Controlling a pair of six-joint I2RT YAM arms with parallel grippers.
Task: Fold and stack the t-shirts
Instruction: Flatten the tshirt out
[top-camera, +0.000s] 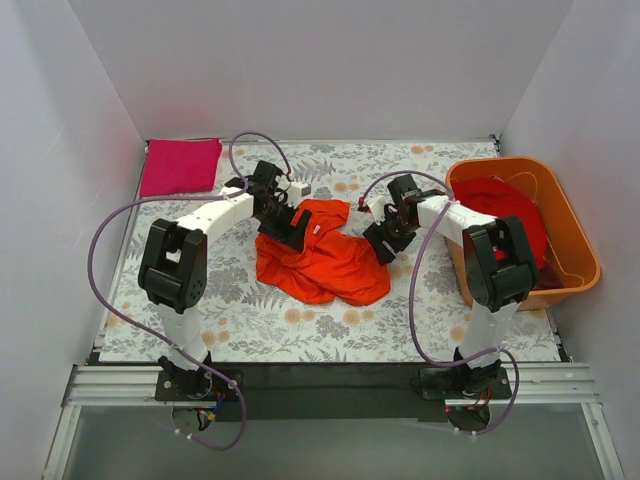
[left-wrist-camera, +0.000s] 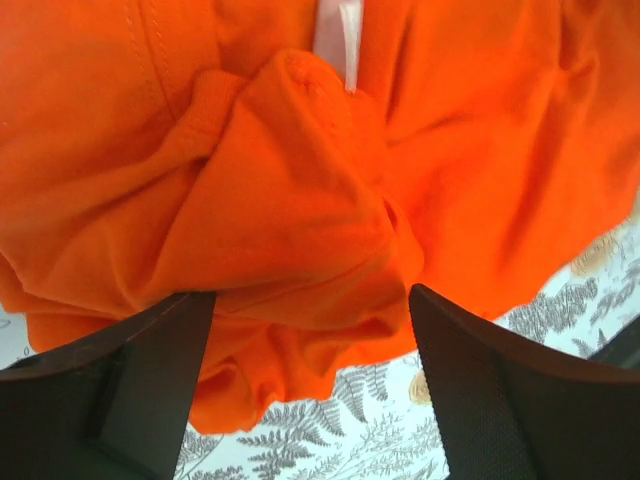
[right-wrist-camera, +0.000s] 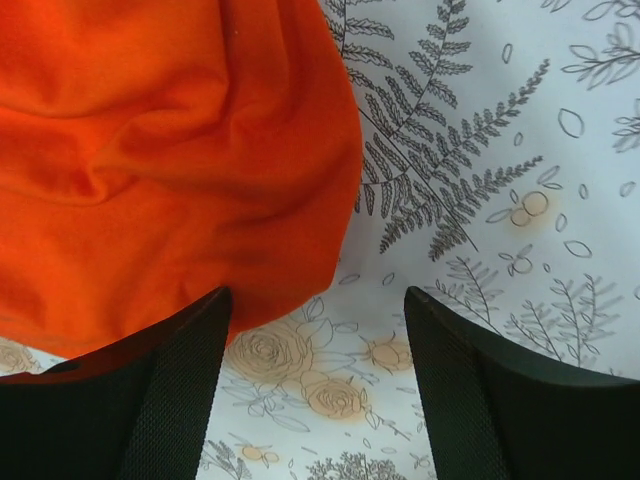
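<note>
A: Top external: crumpled bright orange cloth t-shirt (top-camera: 320, 262) heaped mid-table on the floral-printed tabletop (top-camera: 200, 320). Folded magenta-pink shirt (top-camera: 181, 165) far left; deep red shirt (top-camera: 500, 205) in the orange plastic tub (top-camera: 575, 240), right.

B: Left gripper (top-camera: 292, 235)?

A: Fingers apart, straddling a bunched fold, nothing pinched. Right gripper (top-camera: 380, 245) apart too, at the shirt's right edge, mostly over bare print.

B: Then seek a hem or shoulder seam, not a wad. Pinch one layer each side, lift, and pull apart to spread flat before folding.
</note>
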